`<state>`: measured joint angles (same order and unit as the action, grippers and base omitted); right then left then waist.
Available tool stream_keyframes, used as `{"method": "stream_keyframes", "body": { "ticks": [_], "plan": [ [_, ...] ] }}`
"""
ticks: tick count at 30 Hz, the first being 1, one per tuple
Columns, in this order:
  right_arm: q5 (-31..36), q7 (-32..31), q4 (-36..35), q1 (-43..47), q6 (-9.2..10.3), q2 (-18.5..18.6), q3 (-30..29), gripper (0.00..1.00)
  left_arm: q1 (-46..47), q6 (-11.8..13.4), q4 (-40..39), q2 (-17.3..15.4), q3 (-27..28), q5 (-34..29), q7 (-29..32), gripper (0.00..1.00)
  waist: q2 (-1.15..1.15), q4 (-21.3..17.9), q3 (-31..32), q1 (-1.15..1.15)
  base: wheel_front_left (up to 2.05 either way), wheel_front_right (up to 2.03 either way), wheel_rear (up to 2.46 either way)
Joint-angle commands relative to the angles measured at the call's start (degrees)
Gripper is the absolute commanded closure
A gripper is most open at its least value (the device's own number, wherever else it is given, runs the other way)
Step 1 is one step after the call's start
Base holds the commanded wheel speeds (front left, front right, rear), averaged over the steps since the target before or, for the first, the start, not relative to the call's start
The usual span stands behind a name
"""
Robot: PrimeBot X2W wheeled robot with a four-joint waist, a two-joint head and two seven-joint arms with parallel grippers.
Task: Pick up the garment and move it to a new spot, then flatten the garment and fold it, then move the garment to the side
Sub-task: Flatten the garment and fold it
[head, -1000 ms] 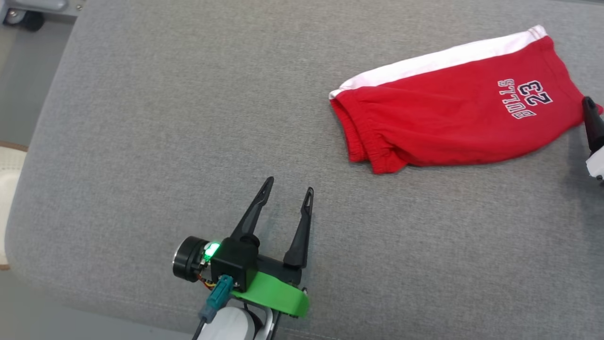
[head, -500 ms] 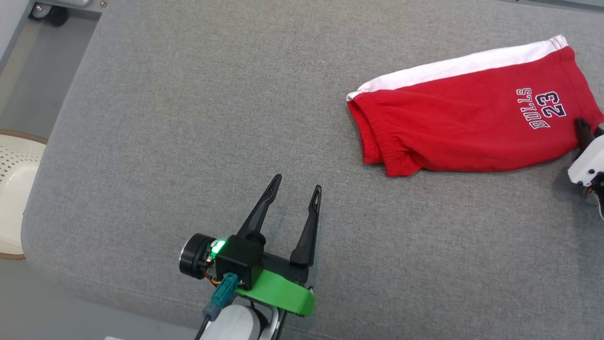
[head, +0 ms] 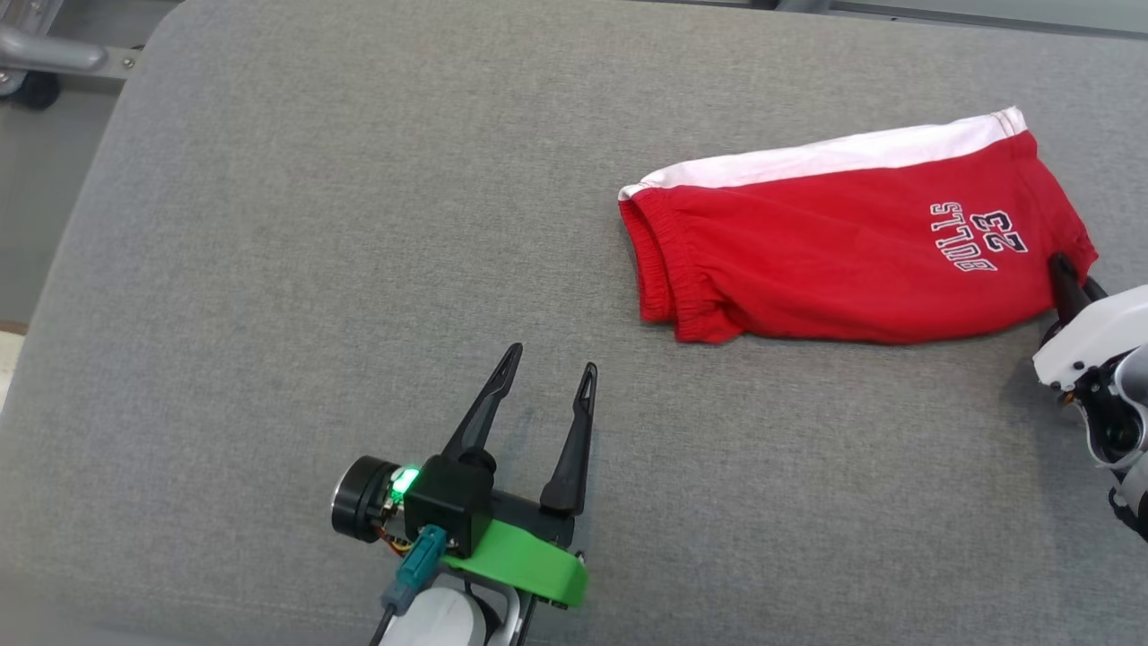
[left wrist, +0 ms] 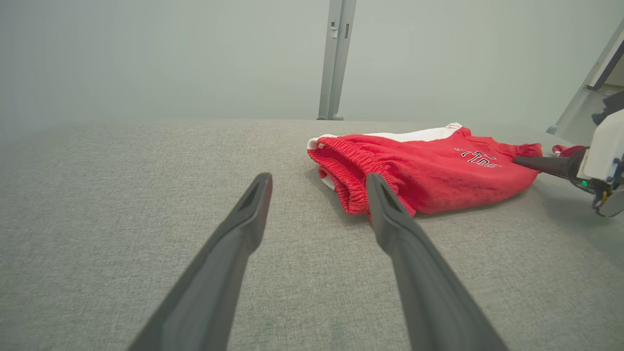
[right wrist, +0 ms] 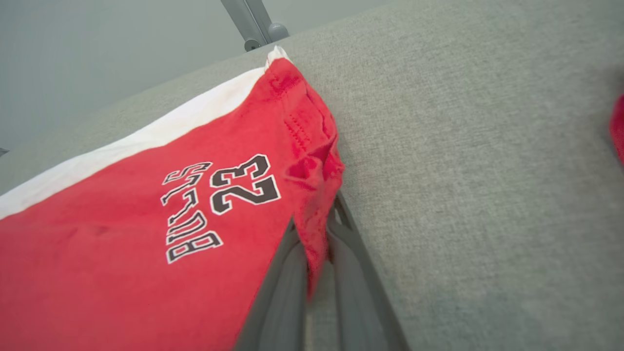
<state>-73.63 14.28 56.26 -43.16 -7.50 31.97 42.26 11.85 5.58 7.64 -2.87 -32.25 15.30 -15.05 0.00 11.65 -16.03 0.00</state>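
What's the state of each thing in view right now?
red shorts: lying on the grey pad, leg-hem edge bunched up and pinched
right gripper: shut on the shorts' hem edge
left gripper: open, empty, over bare pad, apart from the shorts

The left hand gapes near the garment.
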Motion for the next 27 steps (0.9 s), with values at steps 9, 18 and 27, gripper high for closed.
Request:
{"method": "stream_keyframes", "body": {
  "ticks": [9, 18, 27],
  "plan": [
    [-0.35, 0.94, -5.53, 7.98, 0.02, 0.15, -4.68, 1.00, -1.60, -0.20, 0.40, -0.08, 1.17, -1.06, -0.11, 0.00, 0.00, -7.44, 3.72, 0.00, 0.00, 0.00, 0.00],
    [3.76, 0.93, -7.87, 9.82, 0.02, -1.08, -10.20, 1.00, -1.82, -0.59, 0.75, -0.09, 1.21, -0.90, -0.11, 0.00, 0.00, -8.79, 4.32, 0.00, 0.00, 0.00, 0.00],
    [9.83, 0.94, -12.33, 7.35, 0.02, -2.92, -11.68, 1.00, -2.41, -0.33, 1.12, -0.09, 1.21, -0.14, -0.11, 0.00, 0.00, -6.80, 5.47, 0.00, 0.00, 0.00, 0.00]
  ]
}}
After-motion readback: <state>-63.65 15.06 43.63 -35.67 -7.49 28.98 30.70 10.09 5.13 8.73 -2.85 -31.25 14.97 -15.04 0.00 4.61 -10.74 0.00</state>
